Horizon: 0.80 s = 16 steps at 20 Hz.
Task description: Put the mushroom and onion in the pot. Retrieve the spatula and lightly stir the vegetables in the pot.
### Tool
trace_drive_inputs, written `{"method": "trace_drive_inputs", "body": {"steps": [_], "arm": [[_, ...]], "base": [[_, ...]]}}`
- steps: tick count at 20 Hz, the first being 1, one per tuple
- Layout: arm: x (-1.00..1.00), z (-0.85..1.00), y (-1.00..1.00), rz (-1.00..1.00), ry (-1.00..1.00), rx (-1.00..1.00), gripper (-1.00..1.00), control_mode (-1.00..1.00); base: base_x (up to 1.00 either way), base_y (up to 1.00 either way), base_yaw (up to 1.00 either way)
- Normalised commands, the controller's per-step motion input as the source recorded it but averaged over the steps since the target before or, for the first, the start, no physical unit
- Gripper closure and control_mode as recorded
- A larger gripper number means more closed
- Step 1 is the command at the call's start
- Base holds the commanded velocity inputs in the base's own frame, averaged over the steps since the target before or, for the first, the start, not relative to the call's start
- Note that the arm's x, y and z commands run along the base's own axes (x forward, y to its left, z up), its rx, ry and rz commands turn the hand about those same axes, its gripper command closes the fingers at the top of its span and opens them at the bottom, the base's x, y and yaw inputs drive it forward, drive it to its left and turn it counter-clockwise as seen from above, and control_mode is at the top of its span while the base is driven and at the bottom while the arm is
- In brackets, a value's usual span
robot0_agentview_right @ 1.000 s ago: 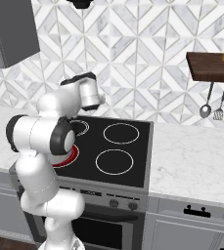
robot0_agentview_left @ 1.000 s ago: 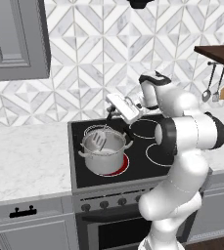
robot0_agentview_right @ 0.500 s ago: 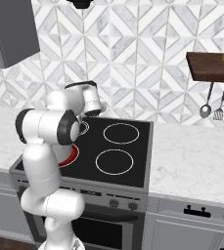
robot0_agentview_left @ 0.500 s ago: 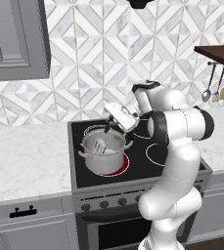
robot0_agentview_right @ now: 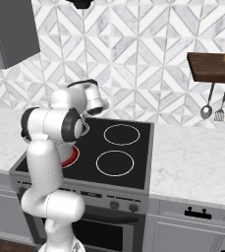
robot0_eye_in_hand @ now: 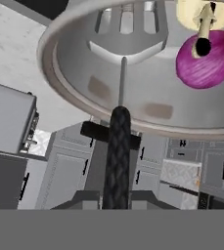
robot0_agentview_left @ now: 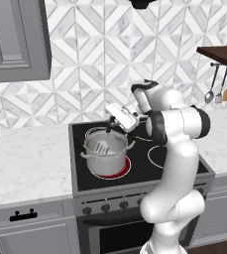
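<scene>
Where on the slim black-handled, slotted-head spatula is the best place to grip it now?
High on the slotted metal spatula's thin black handle, from above: its head is down inside the brushed-steel pot beside the purple onion, so only the handle clears the rim. The gripper holds it there.

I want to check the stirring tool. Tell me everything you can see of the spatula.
The slim spatula with a slotted silver square head and thin black handle is clamped at its handle by the claw. A thin metal neck joins handle to head. It slants down into the round brushed-steel pot, head low against the pale inner wall, beside the glossy purple-red onion and pale tan mushroom, apparently not touching either.
</scene>
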Motion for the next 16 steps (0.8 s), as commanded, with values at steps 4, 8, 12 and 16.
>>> {"method": "trace_drive_inputs", "body": {"steps": [4, 8, 12, 16], "arm": [[-0.04, 0.0, -0.24, 0.0, -0.06, -0.08, 1.0, -1.0], [-0.24, 0.05, 0.16, 0.0, -0.01, -0.03, 1.0, -1.0], [-0.43, 0.27, 0.58, 0.0, 0.01, 0.0, 1.0, -1.0], [-0.17, 0.03, 0.41, 0.0, 0.06, 0.0, 1.0, -1.0]], "base": [[0.0, 0.0, 0.0], [0.0, 0.0, 0.0], [0.0, 0.0, 0.0], [0.0, 0.0, 0.0]]}}
